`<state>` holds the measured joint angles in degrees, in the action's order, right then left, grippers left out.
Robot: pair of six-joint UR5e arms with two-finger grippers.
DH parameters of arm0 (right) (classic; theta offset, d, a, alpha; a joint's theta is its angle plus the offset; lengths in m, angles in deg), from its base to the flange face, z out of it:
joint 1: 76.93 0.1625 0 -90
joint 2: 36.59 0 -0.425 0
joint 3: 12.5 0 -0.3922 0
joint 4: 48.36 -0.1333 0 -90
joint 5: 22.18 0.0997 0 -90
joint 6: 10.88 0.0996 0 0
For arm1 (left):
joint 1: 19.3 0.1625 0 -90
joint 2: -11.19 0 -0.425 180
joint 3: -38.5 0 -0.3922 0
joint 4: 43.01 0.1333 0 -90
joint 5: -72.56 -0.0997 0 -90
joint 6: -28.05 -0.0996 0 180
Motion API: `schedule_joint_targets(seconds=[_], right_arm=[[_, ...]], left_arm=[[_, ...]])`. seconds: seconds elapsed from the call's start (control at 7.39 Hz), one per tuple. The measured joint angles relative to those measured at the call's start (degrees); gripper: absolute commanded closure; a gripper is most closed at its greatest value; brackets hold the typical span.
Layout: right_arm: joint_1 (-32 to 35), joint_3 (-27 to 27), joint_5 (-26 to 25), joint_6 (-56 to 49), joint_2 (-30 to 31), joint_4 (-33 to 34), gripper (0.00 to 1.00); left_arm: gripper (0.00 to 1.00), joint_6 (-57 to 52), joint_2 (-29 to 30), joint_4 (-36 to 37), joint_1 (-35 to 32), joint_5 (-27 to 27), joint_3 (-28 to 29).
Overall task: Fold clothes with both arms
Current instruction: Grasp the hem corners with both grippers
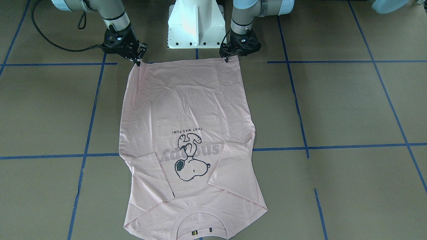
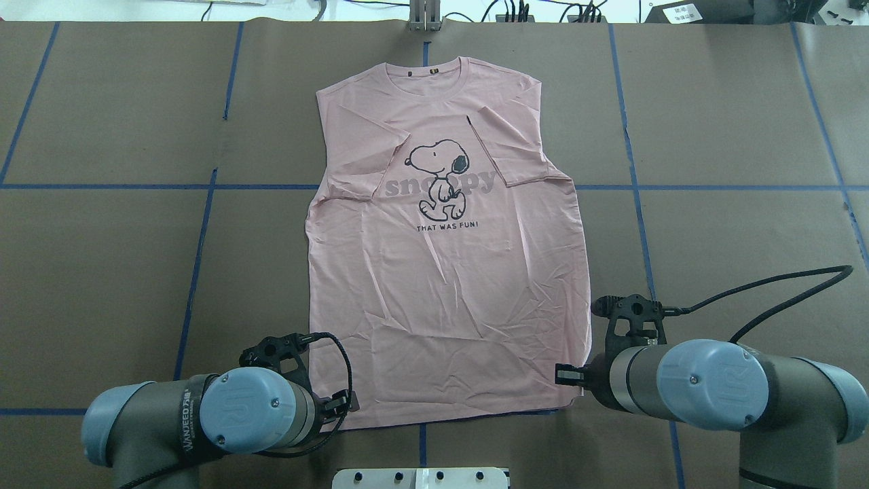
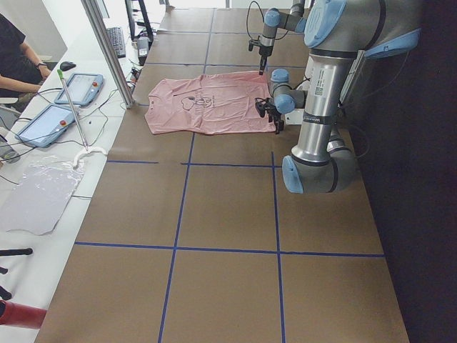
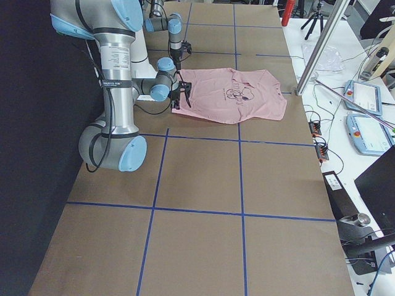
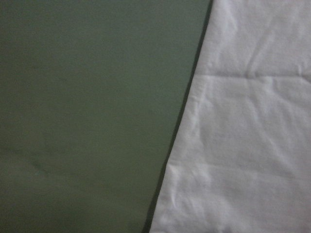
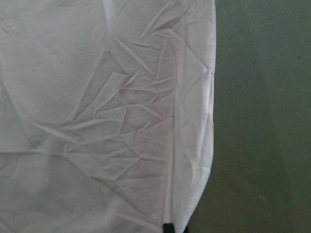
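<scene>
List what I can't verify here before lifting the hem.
- Right gripper: whether it pinches the T-shirt; own wrist covers it overhead, too small from the front.
- Left wrist view: blurred, no fingers showing.
- Collar label: too small to read.

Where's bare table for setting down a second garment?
Both sides of the T-shirt, out to the table ends, are bare, except a cable on the robot's right. Crowded at the hem: left pincer and right pincer at its corners, white pedestal between.
</scene>
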<state>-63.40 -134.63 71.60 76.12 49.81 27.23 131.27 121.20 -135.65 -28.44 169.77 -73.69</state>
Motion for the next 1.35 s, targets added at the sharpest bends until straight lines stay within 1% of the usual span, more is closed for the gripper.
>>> schedule_joint_targets(seconds=[0.41, 0.54, 0.68, 0.81, 1.35], right_arm=[[0.04, -0.12, 0.08, -0.04, 0.0, 0.0, 1.0], [0.06, -0.12, 0.1, -0.06, 0.0, 0.0, 1.0], [0.08, -0.15, 0.14, -0.07, -0.01, 0.0, 1.0], [0.09, -0.18, 0.16, -0.07, -0.05, 0.0, 1.0], [0.24, -0.64, 0.45, -0.07, 0.0, 0.02, 1.0]], left_arm=[[0.72, 0.02, 0.02, -0.02, -0.01, 0.0, 0.4], [0.88, 0.04, 0.1, -0.01, -0.01, 0.0, 0.39], [0.98, 0.05, 0.2, 0.0, -0.01, 0.0, 0.25], [1.0, 0.03, 0.25, 0.0, -0.03, 0.0, -0.02], [1.0, 0.03, 0.47, 0.04, -0.16, 0.0, -0.82]])
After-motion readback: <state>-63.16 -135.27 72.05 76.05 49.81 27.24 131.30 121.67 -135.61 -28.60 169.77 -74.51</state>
